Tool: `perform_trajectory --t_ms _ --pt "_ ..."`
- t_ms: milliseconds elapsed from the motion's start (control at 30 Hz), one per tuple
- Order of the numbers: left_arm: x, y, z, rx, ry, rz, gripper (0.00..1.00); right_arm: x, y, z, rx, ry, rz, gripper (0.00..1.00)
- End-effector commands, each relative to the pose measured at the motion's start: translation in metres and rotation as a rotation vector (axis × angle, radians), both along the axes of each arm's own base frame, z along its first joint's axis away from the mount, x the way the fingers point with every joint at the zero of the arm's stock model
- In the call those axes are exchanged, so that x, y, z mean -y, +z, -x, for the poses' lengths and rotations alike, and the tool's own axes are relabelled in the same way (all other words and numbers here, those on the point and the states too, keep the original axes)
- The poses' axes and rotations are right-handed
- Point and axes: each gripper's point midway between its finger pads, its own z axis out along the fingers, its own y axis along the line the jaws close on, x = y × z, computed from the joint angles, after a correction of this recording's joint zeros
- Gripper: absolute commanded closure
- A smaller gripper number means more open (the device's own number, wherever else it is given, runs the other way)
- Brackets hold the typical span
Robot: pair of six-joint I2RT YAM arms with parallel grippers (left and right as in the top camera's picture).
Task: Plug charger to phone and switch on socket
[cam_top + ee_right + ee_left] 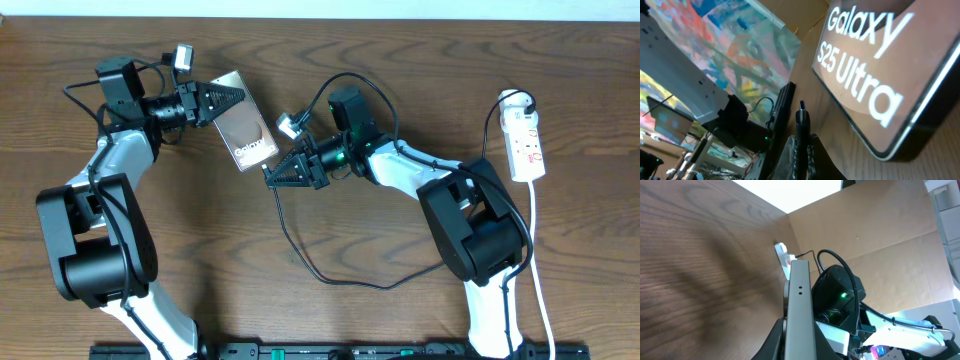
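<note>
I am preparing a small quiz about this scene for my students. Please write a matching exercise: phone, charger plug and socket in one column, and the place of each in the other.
Things:
1. phone
2. charger plug
3. socket

Places:
A. lying on the table, apart from both grippers
B. between the fingers of the right gripper
C. held by the left gripper

Pairs: 1-C, 2-B, 3-A

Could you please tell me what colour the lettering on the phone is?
White, on the dark phone; the right wrist view shows it best.
</note>
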Motion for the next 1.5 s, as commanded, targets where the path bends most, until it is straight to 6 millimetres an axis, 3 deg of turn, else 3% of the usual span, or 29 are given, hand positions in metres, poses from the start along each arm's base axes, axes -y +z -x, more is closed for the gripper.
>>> perform_trajectory --t_ms 0,467,1467 --pt "0.002 0.007 0.005 0.025 -0.041 0.019 0.92 0.003 -0.01 0.011 -0.027 0.075 -0.046 0.99" --pt "0.002 0.007 0.005 0.025 -0.041 0.019 0.92 0.001 -0.006 0.016 0.008 0.117 -0.092 0.99" --pt "0.003 0.007 0.006 0.036 -0.044 0.016 0.92 0.0 -0.011 -0.005 0.019 0.02 -0.044 0.99"
